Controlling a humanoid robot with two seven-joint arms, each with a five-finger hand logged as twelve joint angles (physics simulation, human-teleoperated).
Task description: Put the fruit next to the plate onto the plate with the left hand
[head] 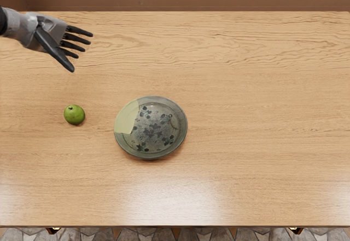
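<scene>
A small green fruit (74, 114) lies on the wooden table, a short way left of the plate and not touching it. The plate (124, 137) is round, grey-green with a dark speckled pattern, and holds nothing. My left hand (66, 42) hovers at the upper left, well behind the fruit. Its dark fingers are spread and hold nothing. The right arm is out of sight.
The wooden table (246, 88) fills the view, with its front edge near the bottom and a brown wall behind the far edge.
</scene>
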